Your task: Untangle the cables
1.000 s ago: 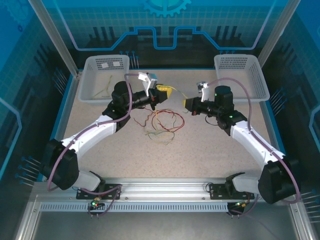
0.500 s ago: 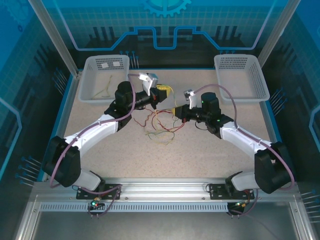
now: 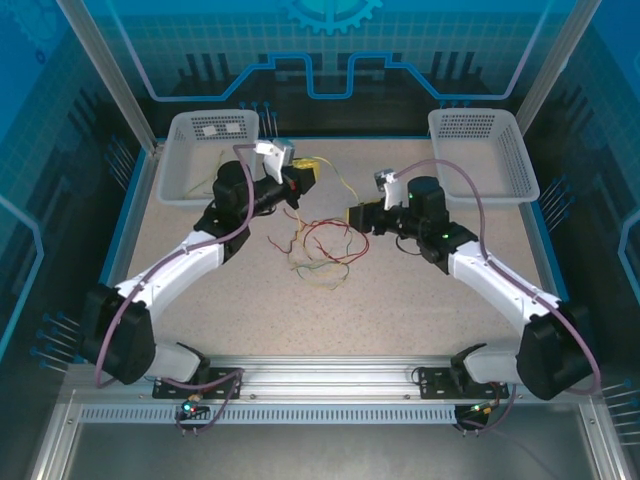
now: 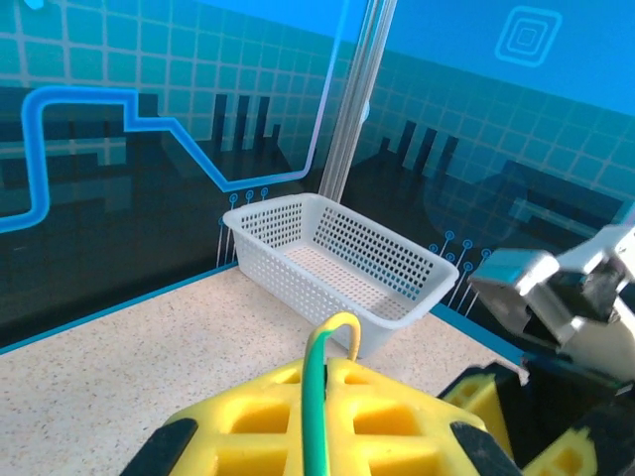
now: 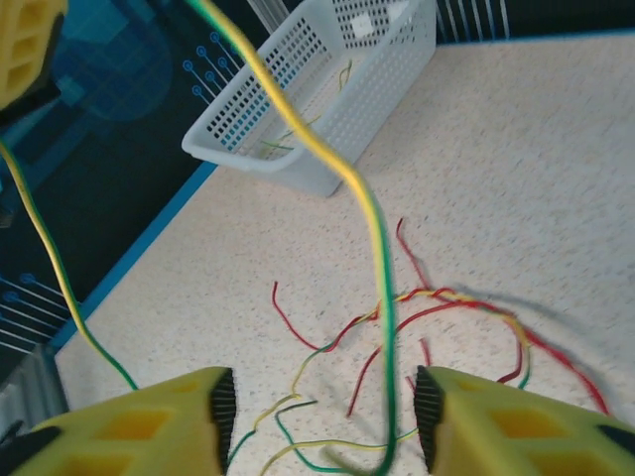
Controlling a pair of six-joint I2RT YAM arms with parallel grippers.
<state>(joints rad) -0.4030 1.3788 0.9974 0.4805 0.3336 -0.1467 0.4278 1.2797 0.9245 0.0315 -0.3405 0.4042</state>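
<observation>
**Left jaws pinched one cable, right jaws spread around it**

From above, both arms reached over the bench [image 3: 430, 300] toward its middle. The left arm [image 3: 180, 265] held its jaws up near the left basket [image 3: 172, 150]. The right arm [image 3: 490, 275] pointed its jaws leftward just beyond the tangle [image 3: 322, 250].

The left jaws were pressed together on a yellow-green cable [image 4: 316, 372]. In the left wrist view it rose from between the yellow pads [image 4: 397, 436] and bent over in a short hook. From above, the same cable [image 3: 338, 180] arced from those jaws toward the right jaws, clear of the bench.

The right jaws stood spread. In the right wrist view the cable [image 5: 367, 213] hung down through the gap between the two yellow pads [image 5: 129, 431], and I could not tell whether it touched either of them.

The tangle [image 5: 446, 307] lay loose on the bench between the arms. It was made of red and yellow-green strands looped over one another, nearer the right jaws than the left.

A few thin strands [image 3: 208, 180] lay inside the left basket [image 5: 327, 109]. The right basket [image 3: 520, 150] stood at the far right corner, well apart from the tangle, and showed in the left wrist view [image 4: 298, 213] too.
</observation>
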